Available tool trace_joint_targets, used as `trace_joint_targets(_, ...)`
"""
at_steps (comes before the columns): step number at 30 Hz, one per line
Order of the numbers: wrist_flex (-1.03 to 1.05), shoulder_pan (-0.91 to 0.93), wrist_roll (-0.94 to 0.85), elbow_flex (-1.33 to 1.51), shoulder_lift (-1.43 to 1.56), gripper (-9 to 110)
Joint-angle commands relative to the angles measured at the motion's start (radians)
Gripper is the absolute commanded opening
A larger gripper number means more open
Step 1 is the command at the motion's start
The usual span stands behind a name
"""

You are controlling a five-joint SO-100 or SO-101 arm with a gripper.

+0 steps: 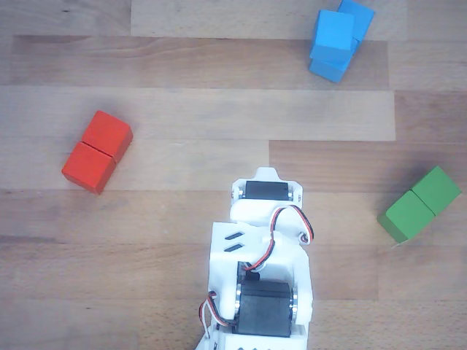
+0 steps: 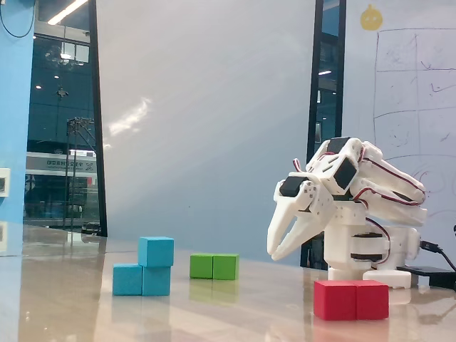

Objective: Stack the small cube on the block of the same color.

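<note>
While the desk stretches wide beneath everything, my arm sits folded near its base at the right of the fixed view, my fingers hanging above the wood, closed and holding nothing. They are well apart from the blue pieces.

Next in size come the oblong blocks. A red block lies lower right in the fixed view, a green block near the middle, and the block of the same color lies flat at lower left. The small cube rests on the right half of that blue block, touching it.

Judging from this, the stacking looks done and I am in the retreat step; the next move calls only for settling to rest without brushing the stack, or a recheck if the cube sits badly.

The other view looks down from above: the cube appears at upper right, turned a little against the blue block under it, a skew the side-on view hides. That top-down view shows my arm's body at bottom centre but not my fingers, which only the fixed view reveals.
</note>
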Motion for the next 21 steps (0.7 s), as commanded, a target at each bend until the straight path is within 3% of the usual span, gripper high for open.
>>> trace_joint_targets(1, -0.002, -0.043, -0.021, -0.006, 0.031, 0)
trace_joint_targets(21, -0.002, -0.040, -0.014, -0.008, 0.031, 0)
